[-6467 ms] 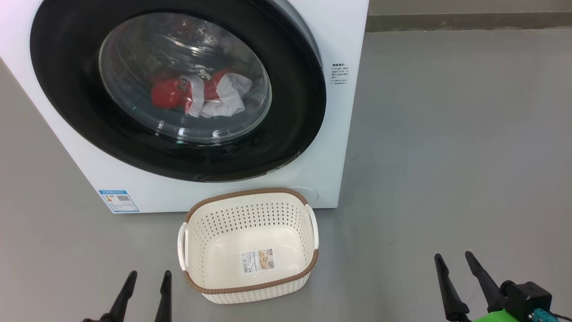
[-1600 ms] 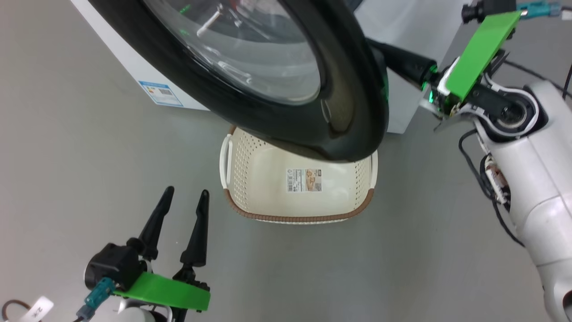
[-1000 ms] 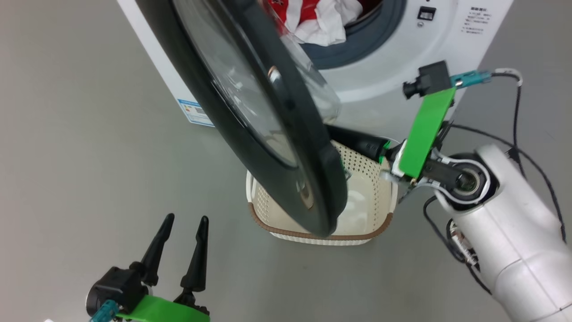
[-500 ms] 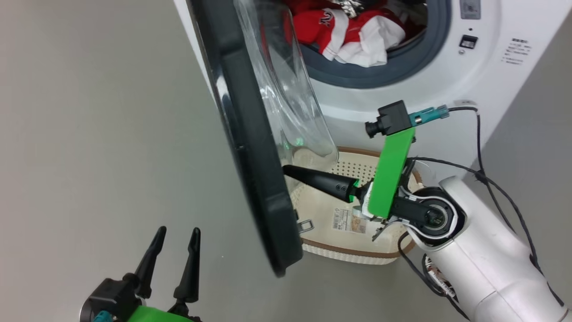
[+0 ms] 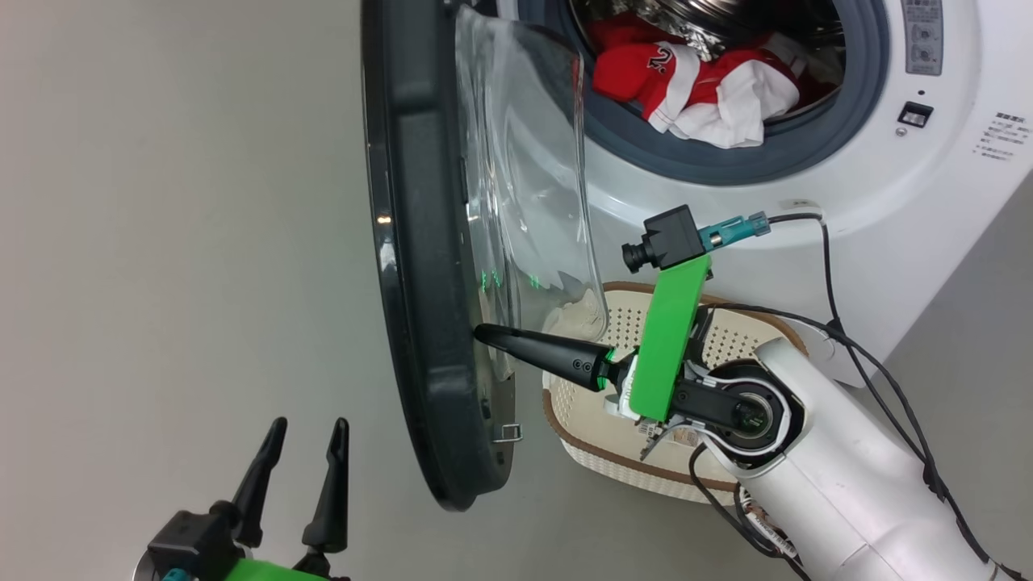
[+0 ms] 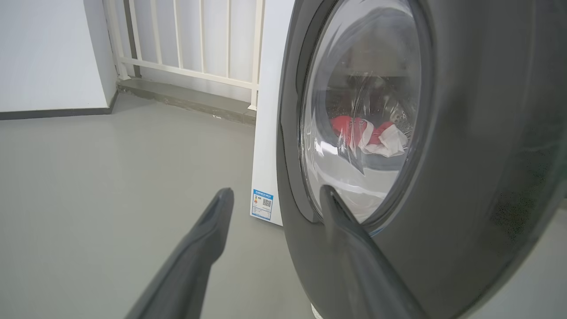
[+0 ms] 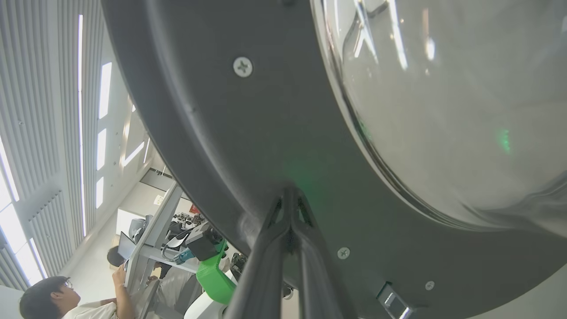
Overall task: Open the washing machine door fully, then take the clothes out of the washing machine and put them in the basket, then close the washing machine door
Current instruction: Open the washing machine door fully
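At the lower left of the head view, the left claw (image 5: 310, 424) is hovering over the grey floor (image 5: 161, 242) with its two dark fingers spread apart and nothing between them; in its own wrist view the left claw (image 6: 275, 190) is pointing at the outer face of the washing machine door (image 6: 465, 155), near it but apart from it, with the blue label (image 6: 262, 204) showing low on the white cabinet beyond. The washing machine door (image 5: 411, 242) is standing swung wide, edge-on to the head camera, its bulging glass window (image 5: 524, 177) facing toward the machine and a small metal latch hook (image 5: 507, 433) sticking out near its lower edge. The right claw (image 5: 480, 332) is reaching across from the right with its fingers pressed together, gripping nothing, its tips touching the inner face of the door's dark rim just below the glass; the right wrist view is showing the same contact, the right claw (image 7: 290, 191) meeting the door (image 7: 266, 133) between two screws. The basket (image 5: 575, 386) is sitting on the floor just in front of the washing machine (image 5: 726, 210), partly under the right arm. The clothes (image 5: 702, 81), red and white, are lying inside the drum against the grey rubber ring (image 5: 726, 157).
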{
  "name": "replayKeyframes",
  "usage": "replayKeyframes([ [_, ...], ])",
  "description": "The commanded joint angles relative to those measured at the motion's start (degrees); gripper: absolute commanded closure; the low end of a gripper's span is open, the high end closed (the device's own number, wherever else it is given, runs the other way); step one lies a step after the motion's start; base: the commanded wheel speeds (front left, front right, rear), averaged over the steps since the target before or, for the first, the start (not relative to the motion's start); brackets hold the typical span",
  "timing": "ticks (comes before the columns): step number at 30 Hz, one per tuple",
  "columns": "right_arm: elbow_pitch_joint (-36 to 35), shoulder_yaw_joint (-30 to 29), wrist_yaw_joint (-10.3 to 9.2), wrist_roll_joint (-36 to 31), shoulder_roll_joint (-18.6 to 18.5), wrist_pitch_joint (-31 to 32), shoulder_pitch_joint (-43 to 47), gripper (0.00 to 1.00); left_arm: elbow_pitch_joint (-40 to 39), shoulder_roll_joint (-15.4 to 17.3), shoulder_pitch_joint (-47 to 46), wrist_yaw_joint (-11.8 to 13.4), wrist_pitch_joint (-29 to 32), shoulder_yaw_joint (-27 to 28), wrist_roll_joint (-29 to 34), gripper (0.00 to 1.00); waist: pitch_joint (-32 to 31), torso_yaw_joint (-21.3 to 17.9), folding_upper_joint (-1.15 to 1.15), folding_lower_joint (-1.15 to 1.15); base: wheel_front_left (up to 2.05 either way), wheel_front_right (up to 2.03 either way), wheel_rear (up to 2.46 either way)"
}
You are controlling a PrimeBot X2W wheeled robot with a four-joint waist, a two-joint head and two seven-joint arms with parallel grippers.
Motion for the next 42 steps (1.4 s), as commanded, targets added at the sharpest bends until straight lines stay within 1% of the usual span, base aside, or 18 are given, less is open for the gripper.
replayKeyframes([
  [1,-1.55,1.04,0.58,-0.94,2.16,-0.6,0.24,1.0,-1.09,0.73,-0.34,-0.17,-0.47,2.15,0.05,0.0,-0.36,0.69,0.0,0.0,0.0,0.0,0.0],
  [7,-1.06,2.08,0.58,-0.86,2.73,-1.75,-0.25,1.0,-1.02,0.73,-0.22,-0.17,-0.47,2.34,0.02,0.0,-0.54,1.24,0.0,0.0,0.0,0.0,0.0],
  [13,-0.86,2.62,0.58,-1.03,2.33,-3.26,-0.45,1.0,-0.86,0.73,-0.39,-0.17,-0.47,2.87,-0.01,0.0,-0.62,0.88,0.0,0.0,0.0,0.0,0.0],
  [15,-0.59,2.71,0.58,-1.46,1.82,-4.37,-0.24,0.56,-0.87,0.73,-0.49,-0.17,-0.47,2.81,-0.08,0.0,-0.76,0.55,0.0,0.0,0.0,0.0,0.0],
  [16,-0.39,2.75,0.58,-1.66,1.51,-4.96,-0.02,0.03,-0.84,0.73,-0.52,-0.17,-0.47,2.79,0.01,0.0,-0.85,0.37,0.0,0.0,0.0,0.0,0.0],
  [17,-0.22,2.89,0.58,-1.83,1.11,-5.41,0.26,0.0,-0.78,0.73,-0.55,-0.17,-0.47,2.85,0.06,0.0,-0.95,0.19,0.0,0.0,0.0,0.0,0.0],
  [26,1.74,4.14,0.58,-3.11,-3.75,-11.18,5.2,0.0,-0.13,0.73,-0.49,-0.17,-0.47,3.63,1.19,0.0,-2.09,-2.13,0.0,0.0,0.0,0.0,0.0],
  [27,1.74,4.14,0.58,-3.11,-3.75,-11.18,5.2,0.0,-0.13,0.73,-0.49,-0.17,-0.47,3.63,1.19,0.0,-2.09,-2.13,0.0,0.0,0.0,0.0,0.0],
  [30,2.21,4.5,0.58,-3.8,-5.36,-13.69,6.69,0.0,-0.18,0.79,-0.3,-0.17,-0.47,3.94,1.41,0.0,-2.24,-3.04,0.0,0.0,0.0,0.0,0.0],
  [36,3.47,5.91,0.58,-6.72,-8.57,-20.43,8.69,0.0,-0.06,0.86,-0.02,-0.17,-0.47,4.55,1.69,0.0,-2.59,-4.35,0.0,0.0,0.0,0.0,0.0],
  [42,5.5,8.4,0.58,-10.68,-12.43,-28.84,10.36,0.0,0.27,0.97,0.34,-0.17,-0.47,4.88,1.81,0.0,-3.33,-5.0,0.0,0.0,0.0,0.0,0.0],
])
